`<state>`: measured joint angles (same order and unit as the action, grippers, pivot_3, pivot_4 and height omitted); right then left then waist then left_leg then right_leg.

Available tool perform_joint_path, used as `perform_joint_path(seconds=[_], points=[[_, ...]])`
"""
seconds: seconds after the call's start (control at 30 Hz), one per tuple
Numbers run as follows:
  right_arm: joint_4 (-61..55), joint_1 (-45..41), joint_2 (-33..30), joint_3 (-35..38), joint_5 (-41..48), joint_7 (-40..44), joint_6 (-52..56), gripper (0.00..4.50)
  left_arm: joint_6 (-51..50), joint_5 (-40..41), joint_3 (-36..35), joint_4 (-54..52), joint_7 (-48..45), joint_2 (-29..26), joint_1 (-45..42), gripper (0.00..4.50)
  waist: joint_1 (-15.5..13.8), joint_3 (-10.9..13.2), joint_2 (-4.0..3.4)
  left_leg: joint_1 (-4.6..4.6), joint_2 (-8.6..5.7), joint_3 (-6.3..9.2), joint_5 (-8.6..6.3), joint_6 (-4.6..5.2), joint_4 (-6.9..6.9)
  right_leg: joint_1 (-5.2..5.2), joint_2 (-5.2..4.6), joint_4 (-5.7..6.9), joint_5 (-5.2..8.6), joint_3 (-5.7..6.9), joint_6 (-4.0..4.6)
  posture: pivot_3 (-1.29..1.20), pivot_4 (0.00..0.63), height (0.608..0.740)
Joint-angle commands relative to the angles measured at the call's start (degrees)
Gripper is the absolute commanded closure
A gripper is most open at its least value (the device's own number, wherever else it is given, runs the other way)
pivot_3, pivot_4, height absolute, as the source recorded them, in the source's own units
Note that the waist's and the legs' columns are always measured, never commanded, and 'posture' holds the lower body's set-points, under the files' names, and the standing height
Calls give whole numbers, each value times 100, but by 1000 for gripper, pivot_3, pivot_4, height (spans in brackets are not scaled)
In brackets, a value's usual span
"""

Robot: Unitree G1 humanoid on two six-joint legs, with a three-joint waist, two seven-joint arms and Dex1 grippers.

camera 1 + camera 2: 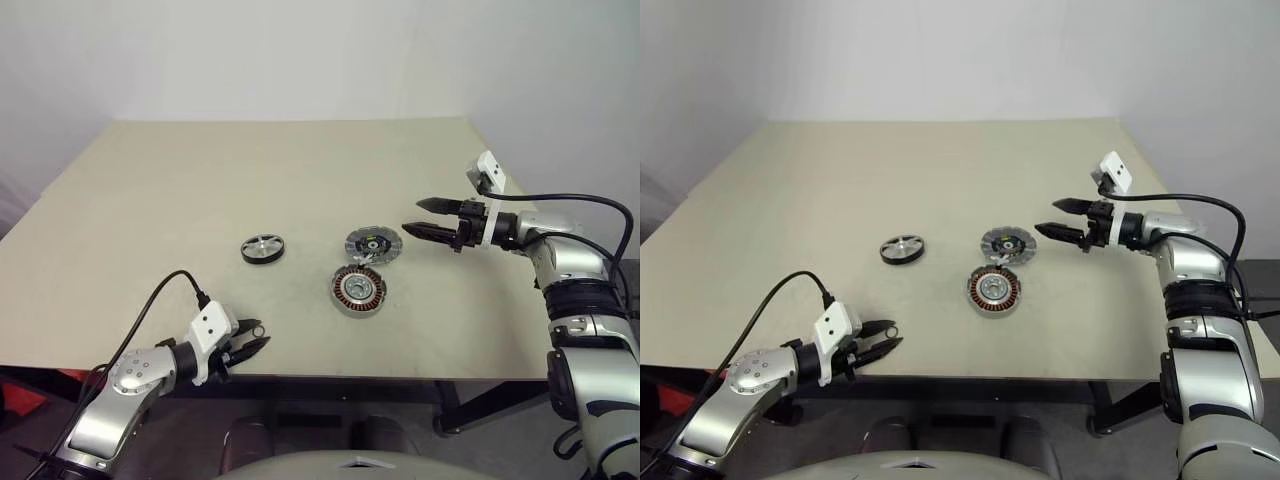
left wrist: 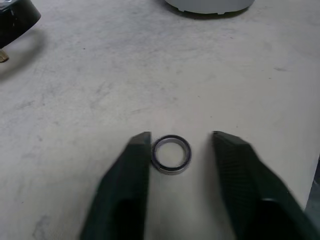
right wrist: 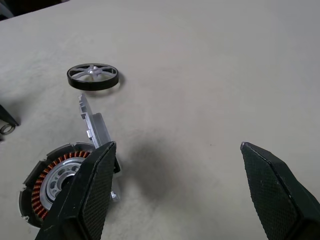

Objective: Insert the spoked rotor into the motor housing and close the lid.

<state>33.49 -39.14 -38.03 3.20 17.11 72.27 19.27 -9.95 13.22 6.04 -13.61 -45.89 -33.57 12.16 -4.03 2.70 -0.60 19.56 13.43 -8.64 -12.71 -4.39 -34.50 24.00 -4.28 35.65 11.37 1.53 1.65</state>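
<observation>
Nothing is assembled yet: the spoked rotor is seen lying apart from the motor housing and its attached, open lid on the table, the left gripper half-closed around a small ring, the right gripper spread wide beside the lid.

Beige square table against plain white walls

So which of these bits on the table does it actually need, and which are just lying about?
Needed:
spoked rotor
motor housing
lid

Lying about:
small metal ring between the left gripper's fingers, near the table edge
</observation>
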Motion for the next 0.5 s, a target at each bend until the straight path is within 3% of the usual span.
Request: perform_joint_path(seconds=[0.03,0.23,0.33,0.5], points=[[-48,-177,-1,60,36,-4,-93,0,-98,-111,17,81,56,-29,59,3196,0,0,0,0,0,0,0,0,0,0,0,0,0,0,1,0,0,740],[-30,-193,12,61,11,-43,-109,0,-98,-110,15,136,94,-19,33,3196,0,0,0,1,0,0,0,0,0,0,0,-1,-2,0,4,0,0,740],[-11,-207,18,59,-3,-70,-121,0,-142,-97,19,131,136,26,-33,3729,0,0,0,1,0,0,0,0,0,0,0,-1,0,0,0,0,0,740],[1,-220,19,50,-11,-82,-133,0,-257,-130,-4,-11,271,91,-140,3780,-12,0,0,1,-1,0,0,0,0,-1,-1,-1,1,0,-2,0,0,740]])
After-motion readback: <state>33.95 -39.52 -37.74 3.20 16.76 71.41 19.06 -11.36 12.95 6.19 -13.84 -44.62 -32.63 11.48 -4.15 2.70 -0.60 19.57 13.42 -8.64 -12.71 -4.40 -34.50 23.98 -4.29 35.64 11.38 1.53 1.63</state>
